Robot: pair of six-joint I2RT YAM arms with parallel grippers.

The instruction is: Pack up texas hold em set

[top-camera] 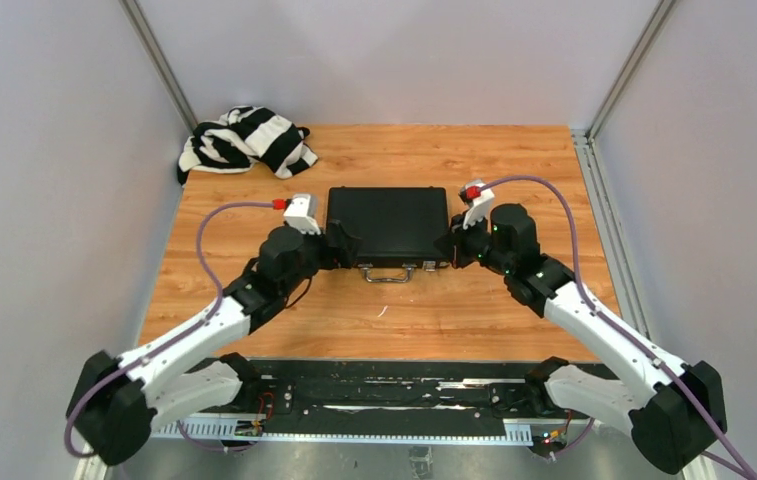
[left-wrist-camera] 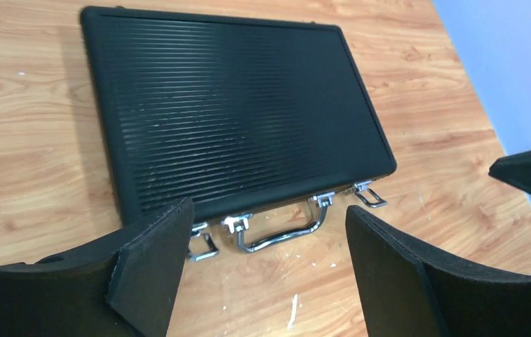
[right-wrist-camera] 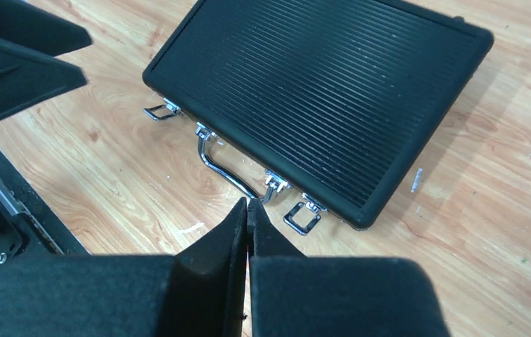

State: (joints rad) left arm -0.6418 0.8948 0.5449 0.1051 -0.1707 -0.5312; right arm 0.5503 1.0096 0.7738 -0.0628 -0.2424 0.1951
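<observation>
The black ribbed briefcase (top-camera: 388, 222) lies flat with its lid down in the middle of the table. Its silver handle (top-camera: 387, 274) and both latches (top-camera: 430, 266) face the near edge. Both latches hang open in the left wrist view (left-wrist-camera: 370, 196) and the right wrist view (right-wrist-camera: 303, 215). My left gripper (top-camera: 342, 243) is open and empty at the case's near left corner (left-wrist-camera: 136, 210). My right gripper (top-camera: 451, 247) is shut and empty at the near right corner, its tips near the right latch. Chips, cards, dice and dealer buttons are out of view.
A black-and-white striped cloth (top-camera: 245, 139) lies crumpled at the far left corner of the wooden table (top-camera: 514, 320). Grey walls stand on both sides and behind. A black rail (top-camera: 374, 385) runs along the near edge between the arm bases.
</observation>
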